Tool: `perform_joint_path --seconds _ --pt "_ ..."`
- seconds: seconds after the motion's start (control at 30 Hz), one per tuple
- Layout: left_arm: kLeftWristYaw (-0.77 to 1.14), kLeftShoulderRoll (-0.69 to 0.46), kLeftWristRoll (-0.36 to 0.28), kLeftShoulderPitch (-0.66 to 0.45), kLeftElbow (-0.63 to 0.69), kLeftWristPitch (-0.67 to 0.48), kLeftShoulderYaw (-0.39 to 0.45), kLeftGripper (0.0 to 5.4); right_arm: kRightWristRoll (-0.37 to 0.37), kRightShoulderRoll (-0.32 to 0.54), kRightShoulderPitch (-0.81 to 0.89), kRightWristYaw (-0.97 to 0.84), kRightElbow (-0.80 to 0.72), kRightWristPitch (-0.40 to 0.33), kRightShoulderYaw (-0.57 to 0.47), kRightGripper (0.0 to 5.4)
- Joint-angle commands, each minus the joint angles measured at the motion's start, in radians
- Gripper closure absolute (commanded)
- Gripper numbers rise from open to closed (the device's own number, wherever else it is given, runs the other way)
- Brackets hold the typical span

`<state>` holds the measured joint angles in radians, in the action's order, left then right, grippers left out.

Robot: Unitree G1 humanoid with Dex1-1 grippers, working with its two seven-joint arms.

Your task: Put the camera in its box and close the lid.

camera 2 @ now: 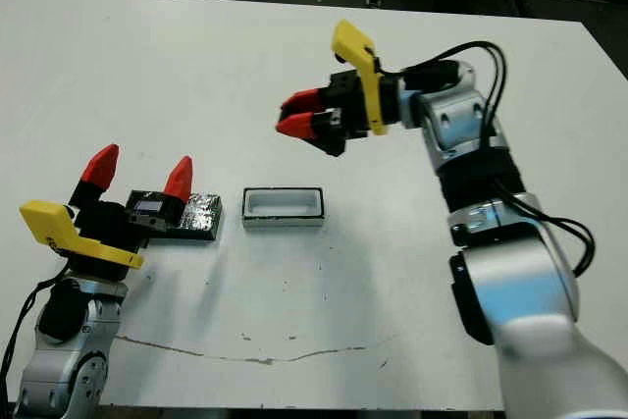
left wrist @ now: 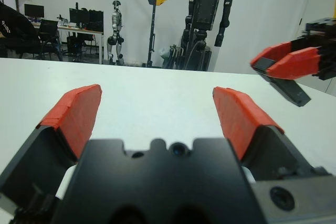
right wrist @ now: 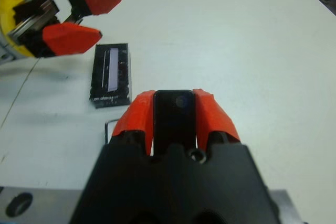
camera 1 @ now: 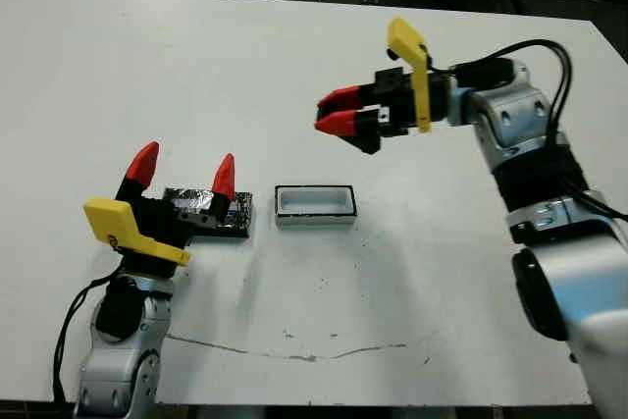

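Clamped between the red fingers of the right gripper (right wrist: 174, 109) is the camera (right wrist: 174, 115), a flat black oblong with a small round lens near its far end, seen end-on in the right wrist view with a finger pressed to each of its long sides. That gripper hangs in the air above the white table (camera 1: 294, 66), pointing toward the robot's left, up and beyond the box (camera 1: 315, 204). Nothing lies in the box, a small white tray with thick walls that sits flat on the table with its long side across the head view. Just beside it on the robot's left, apart from it by a narrow strip of table, lies the lid (camera 2: 194, 214), a glossy black slab with silvery reflective patches; in the right wrist view a pale streak runs along its top. Over the lid's left end hovers the left gripper (camera 1: 183, 176), its two red-tipped fingers spread wide and pointing up and away with nothing between them. A thin dark crack line crosses the tabletop near the robot's edge.
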<state>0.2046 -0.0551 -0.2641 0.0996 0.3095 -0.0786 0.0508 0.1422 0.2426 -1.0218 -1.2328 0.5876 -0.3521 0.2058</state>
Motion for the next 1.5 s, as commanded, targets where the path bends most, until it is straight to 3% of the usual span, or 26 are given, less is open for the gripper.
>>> perform_joint_path --seconds 0.03,0.43,0.67,0.97,1.27,1.5 --pt "-0.004 -0.006 0.006 0.004 0.0 0.005 0.005 0.0 0.014 -0.021 0.061 0.065 -0.056 -0.036 -0.011 3.74" --pt "-0.009 -0.004 0.007 0.009 0.009 0.005 0.014 0.0 0.072 -0.052 0.163 0.162 -0.202 -0.13 -0.018 3.74" --pt "-0.014 0.0 -0.001 0.011 0.013 0.001 0.016 0.0 0.064 -0.053 0.189 0.136 -0.172 -0.094 0.01 3.74" --pt "-0.015 -0.002 -0.004 0.014 0.018 0.008 0.015 0.0 0.052 -0.048 0.208 0.131 -0.167 -0.097 0.058 3.74" --pt "-0.011 0.001 -0.009 0.011 0.01 0.001 0.013 0.0 0.042 -0.043 0.2 0.11 -0.159 -0.15 0.102 3.74" --pt "-0.012 -0.001 -0.004 0.013 0.007 -0.004 0.014 0.0 0.038 -0.045 0.2 0.079 -0.146 -0.131 0.123 3.74"
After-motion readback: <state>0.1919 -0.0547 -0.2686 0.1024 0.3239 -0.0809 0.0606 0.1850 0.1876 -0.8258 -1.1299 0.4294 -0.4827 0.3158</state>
